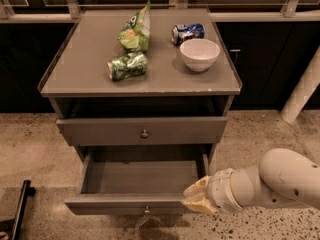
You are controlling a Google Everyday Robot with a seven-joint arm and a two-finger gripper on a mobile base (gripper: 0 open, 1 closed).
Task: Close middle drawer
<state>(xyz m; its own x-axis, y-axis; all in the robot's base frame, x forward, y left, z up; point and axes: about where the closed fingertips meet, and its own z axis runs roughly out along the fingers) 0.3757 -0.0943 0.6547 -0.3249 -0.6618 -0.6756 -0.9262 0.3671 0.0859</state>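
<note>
– Grey-brown wood, the middle drawer (pixel 110 204) with its small round metal knob (pixel 146 210): where does it stand?
– It stands well out of the cabinet with its bare inside showing. It is below the taller-fronted top drawer (pixel 100 131), whose front sits much further back.
– And the robot's cream-coloured tool (pixel 193 200)?
– It sits at the right front corner of that open drawer, at the end of a white arm (pixel 280 181) that reaches in from the lower right. It overlaps the right end of the front panel. Whether it touches the wood cannot be told, but the tool is partly open.
– What lies on the grey bench (pixel 75 79)?
– A crumpled green snack bag (pixel 136 29) stands toward the back. A crushed green can (pixel 127 66) lies on its side just in front of it. A blue can (pixel 187 32) lies on its side at the back right, and a round white bowl (pixel 199 54) sits upright just in front of that can.
– Anything beside the cabinet?
– A white post (pixel 302 94) leans at the right, on a speckled floor (pixel 30 154).
</note>
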